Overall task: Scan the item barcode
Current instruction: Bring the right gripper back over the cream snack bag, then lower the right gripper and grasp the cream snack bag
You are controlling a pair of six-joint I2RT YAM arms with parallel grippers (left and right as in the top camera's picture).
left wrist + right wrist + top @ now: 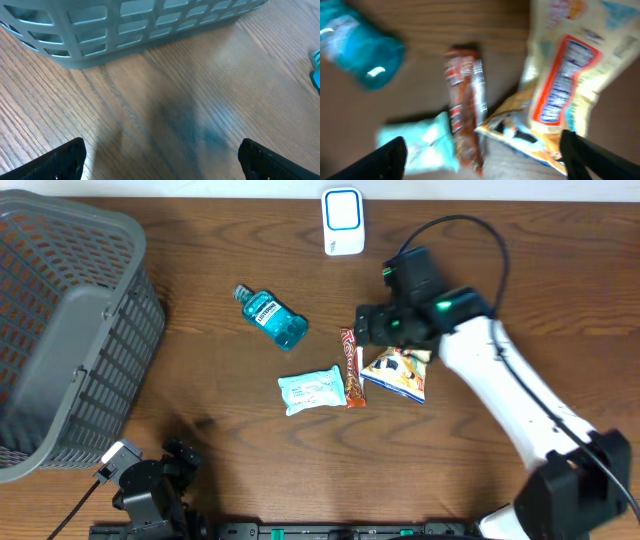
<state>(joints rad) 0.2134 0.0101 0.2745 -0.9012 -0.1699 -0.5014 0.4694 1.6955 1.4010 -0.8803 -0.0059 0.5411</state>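
A white, blue-faced barcode scanner (342, 220) sits farthest back, well apart from the other items. A clear blue plastic mouthwash bottle (271, 317) lies on its side, angled diagonally. A red-brown wrapped candy bar (352, 367) lies flat between a pale teal soft packet (312, 390), which it touches, and a crinkled yellow-and-white snack bag (402, 372) just beside it.

I'm looking down on what reads as a mock shop checkout built at a robot bench. A grey plastic shopping basket (60, 330) fills the upper left and a small white-and-blue scanner (343, 220) stands at top centre. Packaged goods lie mid-frame on the wood-grain surface (230, 445): a mouthwash bottle (270, 317), chocolate bar (352, 367), wipes packet (311, 390) and snack bag (400, 372). A white robot arm (505, 375) reaches in from the lower right.
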